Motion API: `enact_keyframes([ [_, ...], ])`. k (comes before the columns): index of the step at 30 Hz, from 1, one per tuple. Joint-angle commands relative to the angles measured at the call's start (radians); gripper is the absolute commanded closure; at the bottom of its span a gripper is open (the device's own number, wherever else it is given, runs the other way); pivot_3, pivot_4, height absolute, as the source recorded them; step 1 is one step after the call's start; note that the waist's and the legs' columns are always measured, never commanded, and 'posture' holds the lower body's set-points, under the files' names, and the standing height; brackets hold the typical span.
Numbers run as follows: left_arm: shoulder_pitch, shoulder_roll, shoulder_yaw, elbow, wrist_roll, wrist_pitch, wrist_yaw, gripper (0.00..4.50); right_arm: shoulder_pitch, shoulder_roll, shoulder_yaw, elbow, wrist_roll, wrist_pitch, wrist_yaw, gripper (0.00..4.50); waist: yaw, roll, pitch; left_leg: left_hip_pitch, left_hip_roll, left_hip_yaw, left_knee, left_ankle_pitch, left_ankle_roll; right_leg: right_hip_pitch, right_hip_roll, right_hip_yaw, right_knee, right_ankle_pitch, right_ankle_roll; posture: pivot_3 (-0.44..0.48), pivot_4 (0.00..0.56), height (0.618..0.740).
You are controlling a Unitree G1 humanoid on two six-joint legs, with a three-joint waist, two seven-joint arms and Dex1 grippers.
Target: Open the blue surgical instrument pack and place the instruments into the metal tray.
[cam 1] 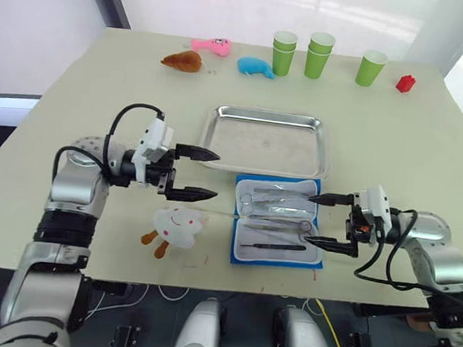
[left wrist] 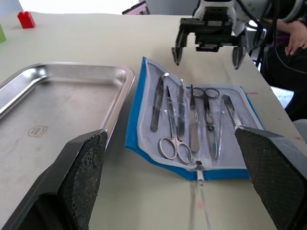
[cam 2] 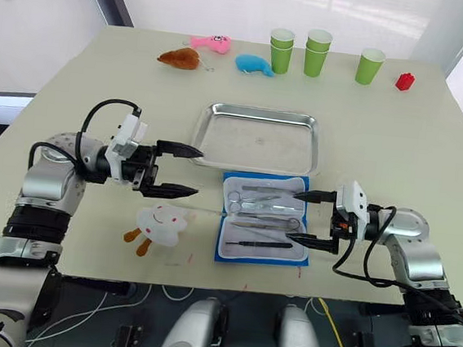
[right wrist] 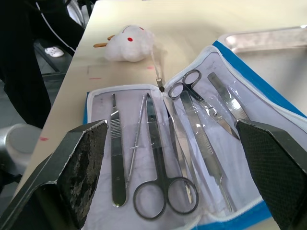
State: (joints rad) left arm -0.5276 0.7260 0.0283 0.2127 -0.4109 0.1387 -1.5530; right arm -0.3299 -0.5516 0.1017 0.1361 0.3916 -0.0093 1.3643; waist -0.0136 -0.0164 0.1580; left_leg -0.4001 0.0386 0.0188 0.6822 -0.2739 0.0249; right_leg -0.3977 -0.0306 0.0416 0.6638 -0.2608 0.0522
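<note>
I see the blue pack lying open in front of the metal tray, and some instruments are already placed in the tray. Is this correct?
Not quite. The blue pack does lie open in front of the metal tray, but the tray holds nothing; the left eye view shows it bare. All the instruments sit in the pack's lining.

My arms: silver-grey rounded shells with black ribbed joints. Wrist blocks were white, looped by black cables. Left gripper point(cam 1: 197, 173) and right gripper point(cam 1: 325, 222) each had two black tapered fingers, with coarse, gritty black pads point(left wrist: 88, 158).
</note>
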Motion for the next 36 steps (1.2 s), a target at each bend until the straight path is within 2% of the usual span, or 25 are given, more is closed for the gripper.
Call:
enact_keyframes([
  [1, 0.035, 0.037, 0.007, -0.097, -0.038, -0.017, -0.057, 0.01, -0.039, 0.027, -0.001, 0.044, -0.019, -0.076, 0.004, 0.05, 0.0, 0.0, 0.001, 0.0, 0.0, 0.0, 0.0, 0.0, 0.0, 0.0, 0.0, 0.0, 0.0, 0.0, 0.0, 0.0, 0.15, 0.74],
  [8, 0.112, 0.091, 0.019, -0.197, -0.082, -0.001, -0.041, 0.01, -0.094, 0.074, 0.023, 0.235, -0.085, -0.147, 0.007, 0.05, 0.003, 0.003, 0.004, 0.0, 0.0, 0.0, 0.0, 0.0, 0.0, 0.0, 0.0, 0.0, 0.0, 0.0, 0.0, 0.0, 0.15, 0.74],
  [17, 0.153, 0.096, 0.026, -0.231, -0.099, -0.001, -0.001, 0.01, -0.119, 0.086, 0.071, 0.384, -0.175, -0.157, -0.009, 0.05, -0.001, 0.003, 0.005, 0.001, 0.0, 0.001, 0.0, 0.0, 0.0, 0.0, 0.0, 0.001, 0.001, 0.0, 0.0, 0.0, 0.15, 0.74],
  [24, 0.177, 0.096, 0.024, -0.222, -0.097, -0.021, 0.002, 0.01, -0.089, 0.06, 0.115, 0.41, -0.226, -0.098, -0.021, 0.05, -0.001, 0.003, 0.004, 0.002, 0.0, 0.001, 0.0, 0.0, 0.0, 0.001, 0.0, 0.001, 0.001, 0.0, 0.0, 0.0, 0.15, 0.74],
  [36, 0.17, 0.085, 0.03, -0.193, -0.092, -0.068, 0.019, 0.01, -0.073, 0.058, 0.148, 0.436, -0.262, -0.047, -0.057, 0.05, 0.0, -0.008, -0.005, 0.006, 0.001, 0.001, 0.0, 0.0, 0.0, 0.004, 0.0, 0.001, 0.001, 0.0, 0.0, 0.0, 0.15, 0.74],
])
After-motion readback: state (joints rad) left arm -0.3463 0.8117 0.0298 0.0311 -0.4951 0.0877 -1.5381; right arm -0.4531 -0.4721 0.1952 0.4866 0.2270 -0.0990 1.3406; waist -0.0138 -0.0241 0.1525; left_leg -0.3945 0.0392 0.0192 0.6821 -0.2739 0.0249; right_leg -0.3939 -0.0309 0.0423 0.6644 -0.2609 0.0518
